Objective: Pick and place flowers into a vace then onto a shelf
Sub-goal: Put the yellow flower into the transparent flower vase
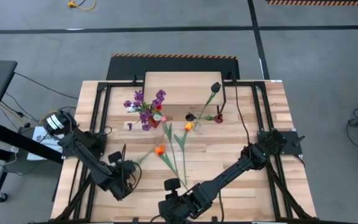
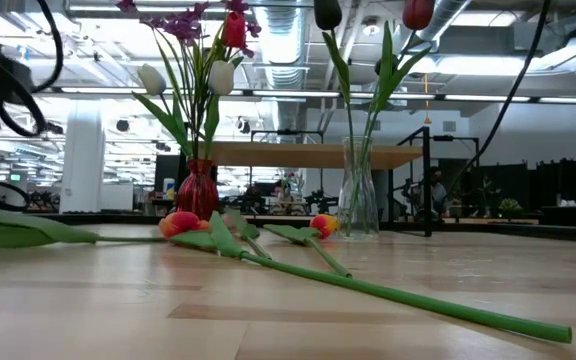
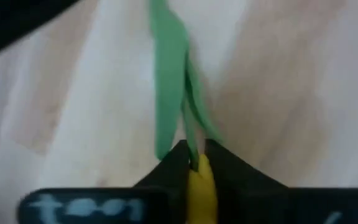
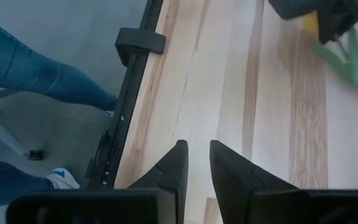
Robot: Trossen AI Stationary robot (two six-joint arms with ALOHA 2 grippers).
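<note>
Pinching a green plastic tulip stem point(image 3: 191, 134), left gripper point(image 3: 194, 160) sits closed near the bench's front-left; stem runs toward the centre, right gripper point(image 4: 197, 163) narrow, empty.

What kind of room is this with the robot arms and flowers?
Probably a big robotics lab or workshop. The low view shows open ceiling pipes and bright strip lights over rows of equipment behind the table, and the high view shows a bare grey floor with marking tape.

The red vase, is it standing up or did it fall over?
Standing up. In the low view the red vase sits upright on the tabletop, with purple sprigs and tulips rising straight out of it.
</note>
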